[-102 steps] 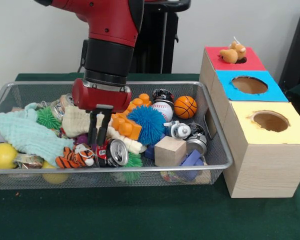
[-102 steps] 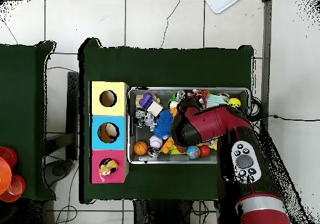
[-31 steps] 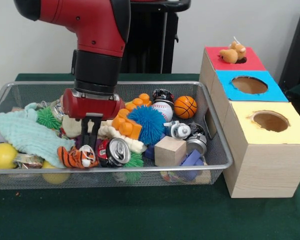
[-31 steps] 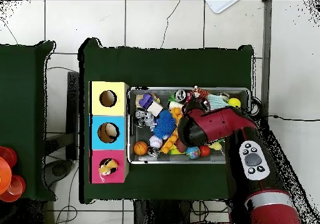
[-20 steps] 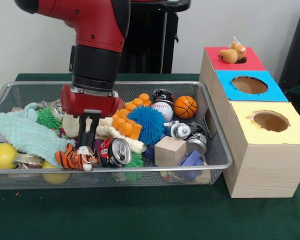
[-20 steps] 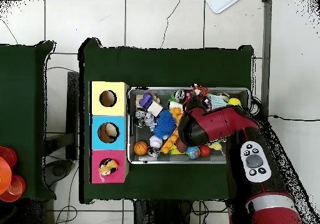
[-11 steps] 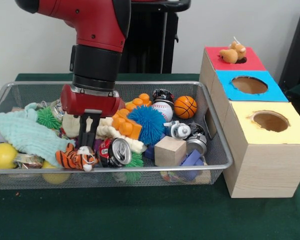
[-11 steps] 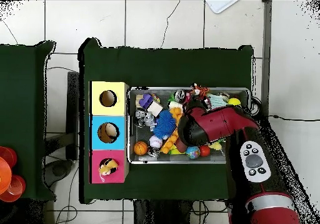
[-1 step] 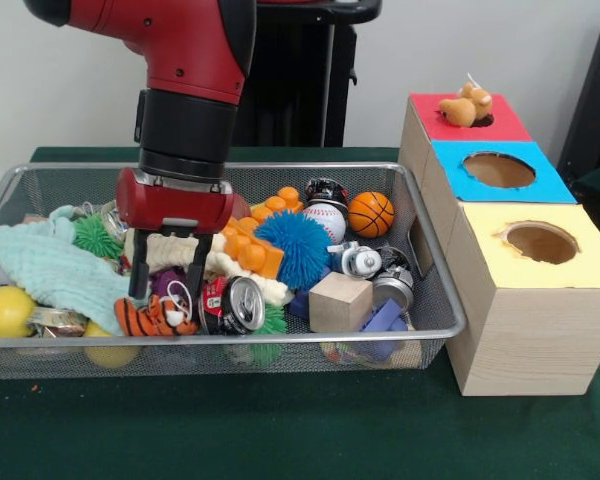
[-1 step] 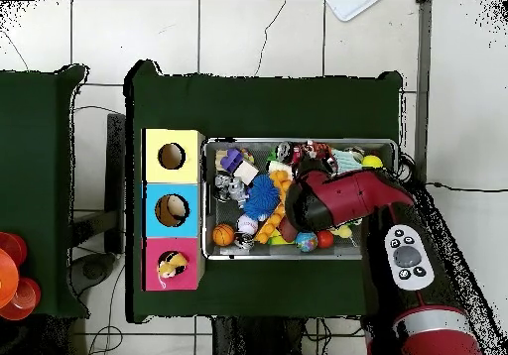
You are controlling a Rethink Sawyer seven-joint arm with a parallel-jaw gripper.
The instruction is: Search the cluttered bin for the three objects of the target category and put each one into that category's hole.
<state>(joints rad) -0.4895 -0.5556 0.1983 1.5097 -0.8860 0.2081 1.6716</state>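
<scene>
Your arm (image 9: 195,60) comes down at a tilt over the left half of the wire bin (image 9: 435,300), its black wrist section above the red gripper housing. The gripper (image 9: 166,272) points down at a slant with its two dark fingers (image 9: 137,268) spread apart, open and holding nothing. Just below and between the tips lies the tiger plush (image 9: 152,315), on its side against the bin's near wall, with a purple toy (image 9: 166,282) just behind it. Whether the fingertips touch the plush you cannot tell from the front view.

In the overhead view the arm (image 10: 342,200) crosses the bin (image 10: 298,253) at a slant and hides the gripper itself.

Right of the tiger lies a crushed drink can (image 9: 230,303), its top facing the camera (red and black printing on its side, not readable). Behind it sit orange building blocks (image 9: 255,235), a blue spiky ball (image 9: 293,246), a baseball (image 9: 325,218) and a small basketball (image 9: 370,213). A wooden cube (image 9: 340,301) stands near the front. A mint cloth (image 9: 50,265) covers the left end, with a yellow ball (image 9: 4,311) at the near-left corner.

Beside the bin stand three boxes with holes: yellow-topped (image 9: 550,250), blue-topped (image 9: 498,170) and red-topped (image 9: 467,118). An orange duck toy (image 9: 465,105) sits on the red one at its hole. No writing shows on the boxes.
</scene>
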